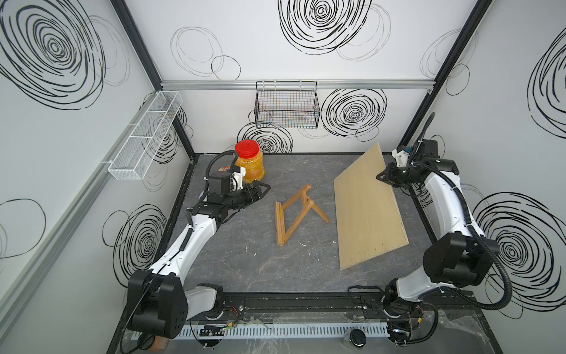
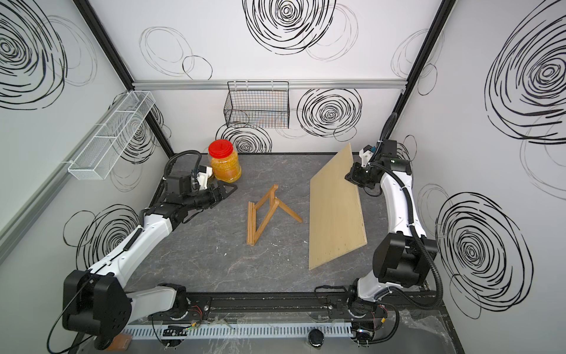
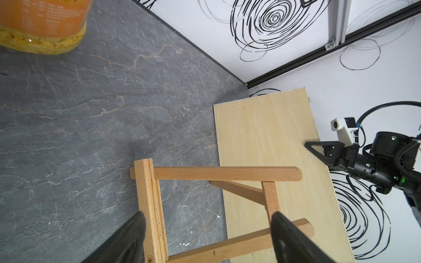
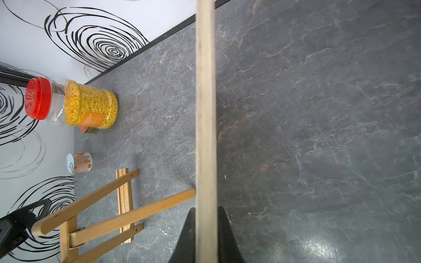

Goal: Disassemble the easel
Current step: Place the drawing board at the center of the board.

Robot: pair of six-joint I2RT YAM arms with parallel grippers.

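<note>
Standing mid-table between two arms, one easel (image 1: 279, 222) turns its ledge strip toward the left gripper (image 1: 264, 190). The ledge's long axis runs front to back; the rear leg points at the one board (image 1: 367, 211). Left jaws are spread wide and empty, near the easel but not touching. The right gripper (image 1: 381, 176) clamps the board's raised edge. One jar (image 1: 249, 162) and one pale tin (image 4: 78, 162) stand rear-left.

Pale plywood board (image 1: 367, 214), grey table (image 1: 245, 263) — red-lidded jar (image 1: 252, 168) of yellow grains near back wall
</note>
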